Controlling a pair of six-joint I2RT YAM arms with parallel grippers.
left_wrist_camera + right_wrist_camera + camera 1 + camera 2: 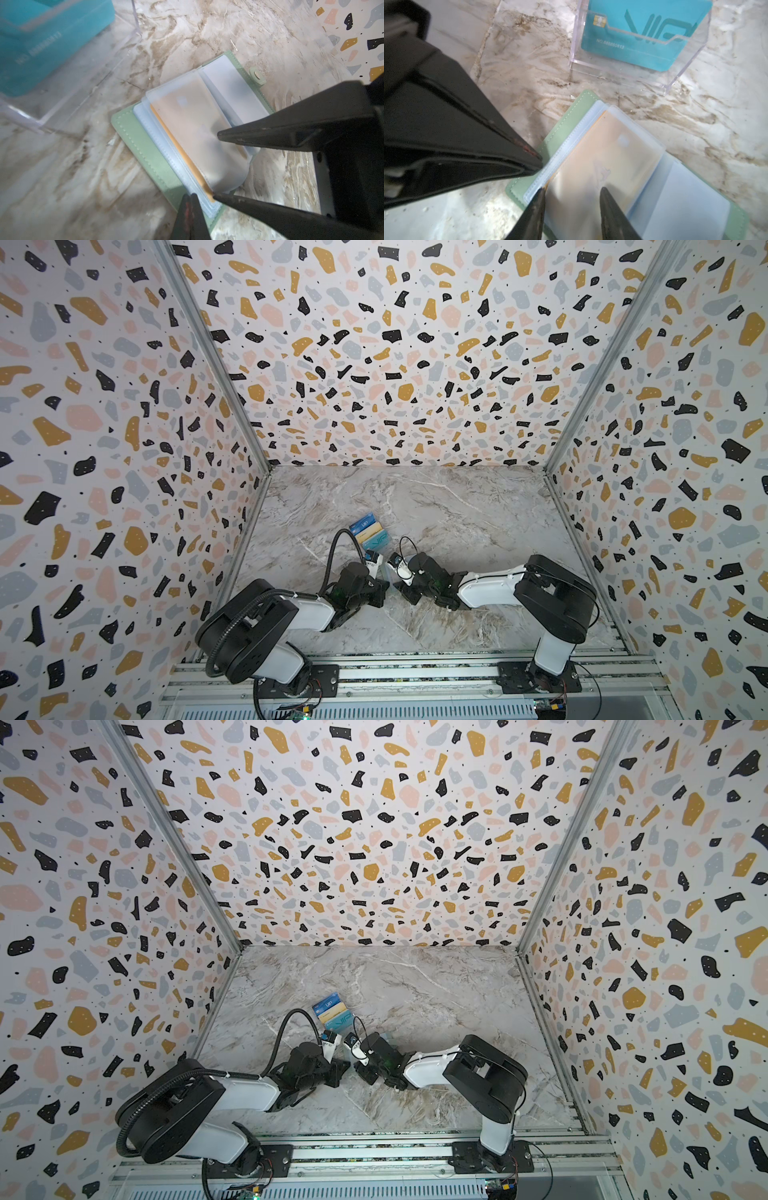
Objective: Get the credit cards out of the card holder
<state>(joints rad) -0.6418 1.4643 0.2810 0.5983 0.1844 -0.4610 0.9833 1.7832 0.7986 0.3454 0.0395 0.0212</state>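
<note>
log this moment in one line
wallet open | tan card in sleeve | left hand shut at wallet edge | right hand open over sleeve | teal card in clear stand

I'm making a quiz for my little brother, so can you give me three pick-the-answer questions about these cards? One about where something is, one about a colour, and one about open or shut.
1. How is the teal VIP card placed?
A lying flat
B standing in the clear stand
C folded in half

2. What colour is the card inside the card holder?
A red
B black
C tan-gold

3. The card holder is:
A open
B snapped shut
C standing on its edge

Answers:
1 B, it stands behind the stand's clear front.
2 C, tan-gold shows through the frosted sleeve.
3 A, its pages lie spread and the snap tab hangs free.
</note>
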